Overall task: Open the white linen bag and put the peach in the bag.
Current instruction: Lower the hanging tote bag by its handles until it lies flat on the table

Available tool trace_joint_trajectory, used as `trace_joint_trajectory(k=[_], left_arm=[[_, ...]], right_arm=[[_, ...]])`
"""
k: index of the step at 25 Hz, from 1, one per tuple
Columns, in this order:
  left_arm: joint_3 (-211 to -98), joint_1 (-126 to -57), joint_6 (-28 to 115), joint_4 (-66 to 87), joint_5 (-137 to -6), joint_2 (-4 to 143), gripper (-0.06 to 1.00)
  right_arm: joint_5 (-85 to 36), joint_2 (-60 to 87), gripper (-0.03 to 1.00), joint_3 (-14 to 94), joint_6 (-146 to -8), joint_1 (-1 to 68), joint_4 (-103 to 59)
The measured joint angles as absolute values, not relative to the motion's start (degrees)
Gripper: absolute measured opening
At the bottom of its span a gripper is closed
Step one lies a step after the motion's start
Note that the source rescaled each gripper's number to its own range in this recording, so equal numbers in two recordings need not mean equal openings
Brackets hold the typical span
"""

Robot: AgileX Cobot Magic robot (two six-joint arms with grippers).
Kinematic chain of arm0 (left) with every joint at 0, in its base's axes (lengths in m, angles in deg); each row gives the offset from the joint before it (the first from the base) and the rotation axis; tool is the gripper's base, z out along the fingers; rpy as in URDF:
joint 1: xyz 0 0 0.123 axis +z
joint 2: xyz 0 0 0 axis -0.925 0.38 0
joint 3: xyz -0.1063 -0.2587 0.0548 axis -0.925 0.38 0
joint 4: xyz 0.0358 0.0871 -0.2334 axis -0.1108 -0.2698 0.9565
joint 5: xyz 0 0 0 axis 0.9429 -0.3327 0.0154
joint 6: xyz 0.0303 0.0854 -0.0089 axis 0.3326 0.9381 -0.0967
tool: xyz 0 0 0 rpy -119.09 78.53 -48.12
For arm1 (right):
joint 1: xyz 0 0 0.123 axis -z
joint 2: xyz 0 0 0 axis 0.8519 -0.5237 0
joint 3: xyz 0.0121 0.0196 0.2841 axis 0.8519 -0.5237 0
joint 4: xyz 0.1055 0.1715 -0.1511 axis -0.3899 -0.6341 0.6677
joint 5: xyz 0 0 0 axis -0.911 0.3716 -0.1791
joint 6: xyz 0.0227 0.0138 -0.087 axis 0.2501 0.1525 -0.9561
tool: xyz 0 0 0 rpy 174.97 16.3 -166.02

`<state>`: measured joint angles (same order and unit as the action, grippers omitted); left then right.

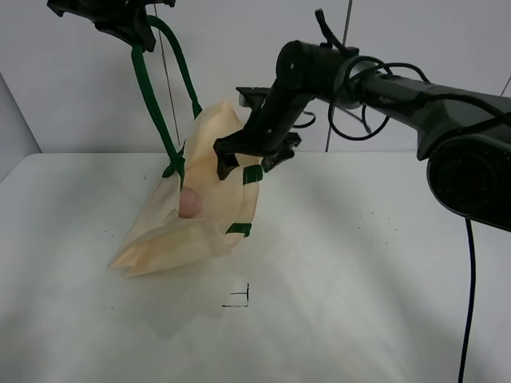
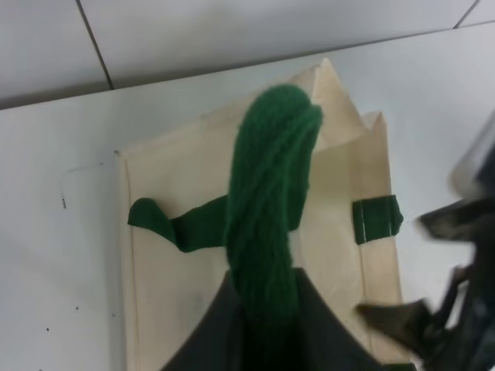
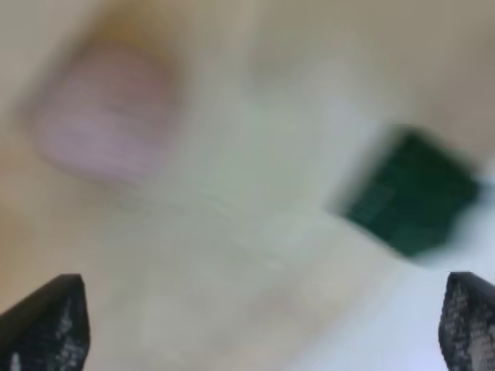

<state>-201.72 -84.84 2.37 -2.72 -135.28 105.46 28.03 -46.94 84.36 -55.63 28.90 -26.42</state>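
Left gripper [image 1: 132,32], upper left of frame, was clamped on the green strap handles [image 1: 156,104], holding the white linen bag [image 1: 200,231] open; the peach [image 1: 189,203] apparently lay inside at centre-left, and the right gripper [image 1: 251,159] was spread wide and empty, so probably only release remained.

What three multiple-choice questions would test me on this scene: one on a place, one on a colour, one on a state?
1. Where is the peach?
A. On the bare table
B. Inside the white linen bag
C. On a shelf

2. What colour are the strap handles?
A. Red
B. Dark green
C. Blue

3. How is the right end effector?
A. Open, holding nothing
B. Shut on the fruit
C. Shut on a cup

Answers:
1. B, the pink fruit sits amid the cream cloth at the bag's mouth.
2. B, both views show them green.
3. A, its fingertips stand far apart in the right wrist view.
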Motion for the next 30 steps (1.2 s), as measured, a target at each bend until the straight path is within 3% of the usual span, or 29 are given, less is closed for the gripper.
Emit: trace_joint_trajectory(k=[7,20,30], left_arm=[[-201.7,-84.8,2.4,-2.7,-135.3,105.5,0.0],[-201.7,-84.8,2.4,-2.7,-135.3,105.5,0.0],[-201.7,-84.8,2.4,-2.7,-135.3,105.5,0.0]], right_arm=[[34.3,-46.1,1.0,88.4,-50.7,32.9,-15.8],[35.9,-46.3,1.0,88.4,-51.0,53.1,-13.9],[35.9,-43.1,1.0,87.7,-51.7,53.9,-13.9]])
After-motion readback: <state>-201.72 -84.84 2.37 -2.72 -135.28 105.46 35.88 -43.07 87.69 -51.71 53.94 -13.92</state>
